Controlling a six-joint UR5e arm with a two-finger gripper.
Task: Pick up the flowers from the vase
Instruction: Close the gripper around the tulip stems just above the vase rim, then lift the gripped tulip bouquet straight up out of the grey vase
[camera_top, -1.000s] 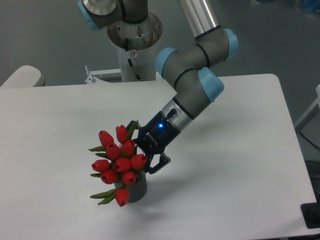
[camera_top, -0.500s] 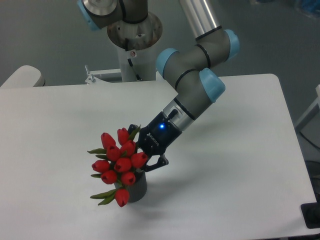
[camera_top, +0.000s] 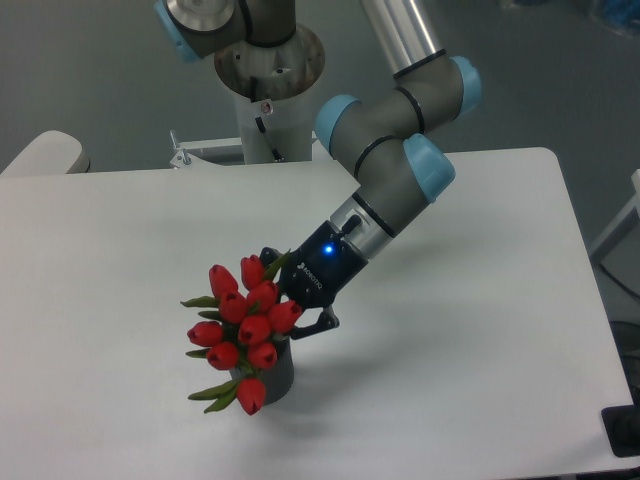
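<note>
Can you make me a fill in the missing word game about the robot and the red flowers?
1. The flowers are the colour ____.
2. The flower stems go down into a dark grey ____.
3. The little light glowing on the tool is ____.
4. The vase stands on a table that is ____ in colour.

Missing words: red; vase; blue; white

White table, rounded pale object at its far left corner, grey floor
</note>
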